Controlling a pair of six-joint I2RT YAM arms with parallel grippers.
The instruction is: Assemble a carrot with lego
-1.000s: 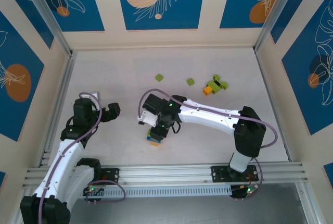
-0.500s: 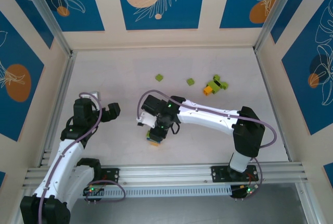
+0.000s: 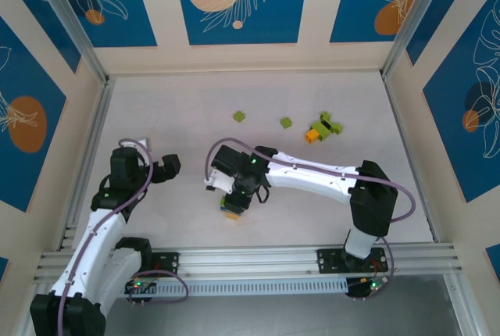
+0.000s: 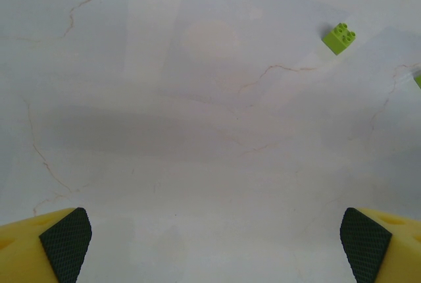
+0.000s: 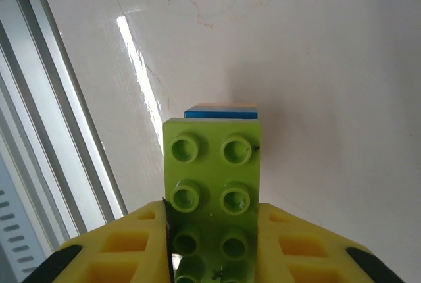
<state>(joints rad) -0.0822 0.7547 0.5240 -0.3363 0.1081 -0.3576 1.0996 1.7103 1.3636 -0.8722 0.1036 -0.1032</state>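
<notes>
The right jaws are clamped on a long green brick. Its studs face the wrist camera, and the yellow fingers press on its two long sides. At the brick's free end a blue brick shows, with a sliver of orange past it. A soft shadow lies on the table around that end, but I cannot tell whether the stack touches the surface. A metal rail runs along the left of this view.

From above, the stack sits under the right arm, left of the table's middle and toward the near edge, with blue and orange at its near end.

The left arm is at the left of the table. Its jaws stand wide apart with nothing between them, and the black pads sit over bare table. A small green cube lies well beyond them.

On the far half of the table lie that cube, a second cube to its right, and further right a clump of green with an orange and a black piece.

Compared with a second ago, the right wrist has crept slightly to the left, taking the stack with it, and its grip is unchanged. The left arm has not moved and its jaws are as wide as before. The cubes and the clump lie where they did.
</notes>
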